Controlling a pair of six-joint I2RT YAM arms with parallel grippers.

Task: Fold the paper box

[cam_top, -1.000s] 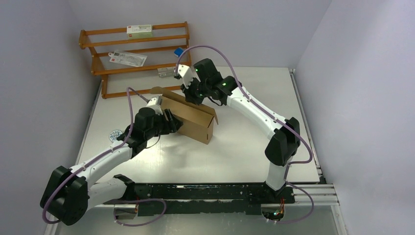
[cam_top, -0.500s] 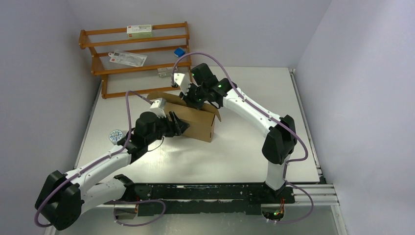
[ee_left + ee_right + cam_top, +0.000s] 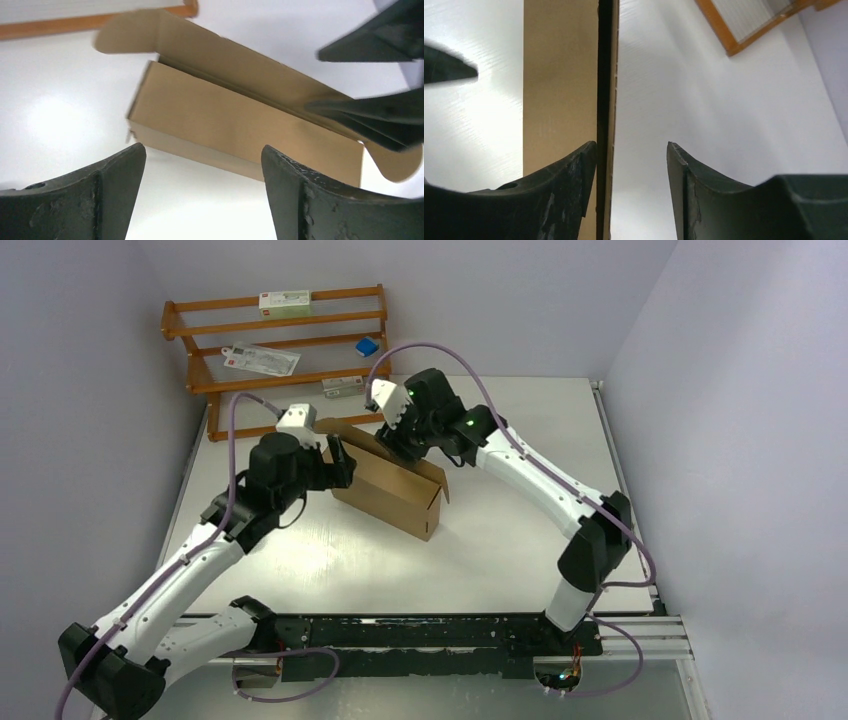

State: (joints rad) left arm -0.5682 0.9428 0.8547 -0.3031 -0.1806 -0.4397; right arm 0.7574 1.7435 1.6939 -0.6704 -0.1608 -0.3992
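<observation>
The paper box (image 3: 392,490) is a long brown cardboard carton that lies slantwise mid-table with its top panel folded down and its rear flap up. My left gripper (image 3: 337,462) hovers at the box's left end, open and empty. In the left wrist view the box (image 3: 235,120) lies beyond the left gripper (image 3: 202,162), apart from the fingers. My right gripper (image 3: 397,445) is over the box's rear wall. In the right wrist view it (image 3: 631,157) is open, with the wall's thin edge (image 3: 611,100) between the jaws, close to the left finger (image 3: 574,175) and well off the right one.
A wooden rack (image 3: 280,350) stands against the back-left wall with white cartons (image 3: 285,303) and a small blue item (image 3: 366,345) on its shelves. Its orange rail shows in the wrist views (image 3: 75,25) (image 3: 744,30). White tabletop (image 3: 520,450) surrounds the box.
Both grippers have opened. The right one let go of the box's rear wall. The left arm rose and swung back to the box's left end.
</observation>
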